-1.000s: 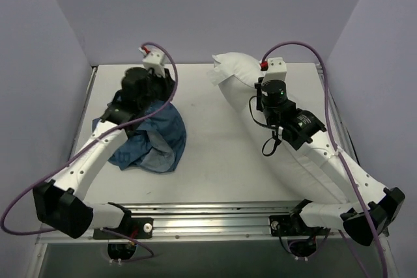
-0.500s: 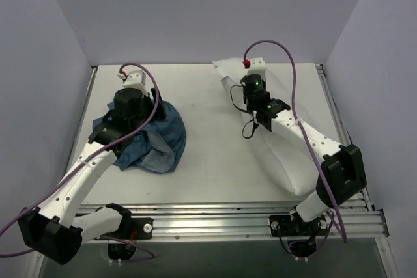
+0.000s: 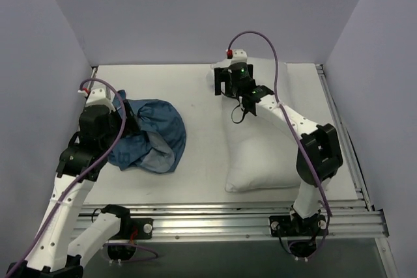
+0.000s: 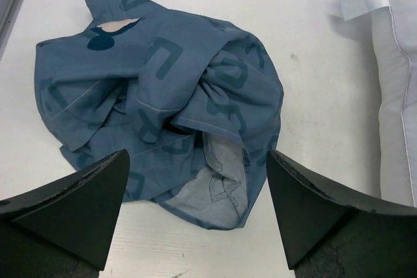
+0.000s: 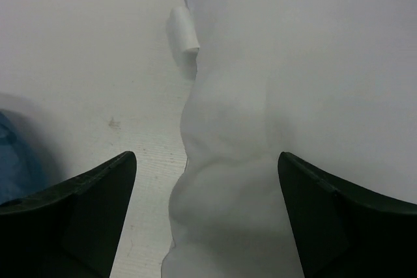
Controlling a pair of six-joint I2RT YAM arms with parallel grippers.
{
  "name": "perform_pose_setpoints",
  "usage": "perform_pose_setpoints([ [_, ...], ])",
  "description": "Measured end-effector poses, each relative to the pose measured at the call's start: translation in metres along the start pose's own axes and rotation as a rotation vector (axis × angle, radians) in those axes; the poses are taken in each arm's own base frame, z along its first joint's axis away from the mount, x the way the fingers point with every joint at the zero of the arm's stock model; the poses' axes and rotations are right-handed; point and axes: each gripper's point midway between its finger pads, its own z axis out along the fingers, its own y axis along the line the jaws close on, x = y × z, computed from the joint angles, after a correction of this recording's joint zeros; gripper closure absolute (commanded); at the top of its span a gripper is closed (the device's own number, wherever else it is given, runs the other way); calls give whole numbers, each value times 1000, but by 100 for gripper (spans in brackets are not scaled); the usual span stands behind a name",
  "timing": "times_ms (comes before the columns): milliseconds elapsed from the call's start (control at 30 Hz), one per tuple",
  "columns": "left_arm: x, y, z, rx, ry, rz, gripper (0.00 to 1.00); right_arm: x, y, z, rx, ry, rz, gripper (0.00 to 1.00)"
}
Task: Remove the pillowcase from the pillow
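Observation:
The blue printed pillowcase (image 3: 153, 136) lies in a crumpled heap on the left of the table, off the pillow, its paler inside showing at the near edge (image 4: 221, 180). The white pillow (image 3: 267, 154) lies flat on the right, bare, with its small tag (image 5: 184, 30) at the far corner. My left gripper (image 3: 119, 114) hovers open at the heap's left side, nothing between its fingers (image 4: 199, 216). My right gripper (image 3: 223, 81) stands open above the pillow's far left corner (image 5: 207, 219), holding nothing.
The white table (image 3: 202, 96) is boxed in by purple walls at the left, back and right. A metal rail (image 3: 208, 216) runs along the near edge by the arm bases. Purple cables loop above both wrists.
Both grippers opened and let go. The left arm drew back leftward off the pillowcase. The pillow dropped from tilted to flat, and the right gripper moved to its far corner.

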Motion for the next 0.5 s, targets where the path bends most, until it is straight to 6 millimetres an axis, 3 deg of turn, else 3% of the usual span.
perform_pose_setpoints([
  [100, -2, 7, -16, -7, -8, 11, 6, -22, -4, -26, -6, -29, 14, 5],
  [200, -17, 10, -34, -13, -42, 12, 6, -60, -17, -70, 12, -106, 38, 2],
  [367, -63, 13, -76, -5, -171, -6, 6, -124, -59, -164, 112, -296, 111, 0],
  [500, -95, 21, -117, -12, -287, -27, 6, -149, -105, -248, 237, -440, 174, 0],
])
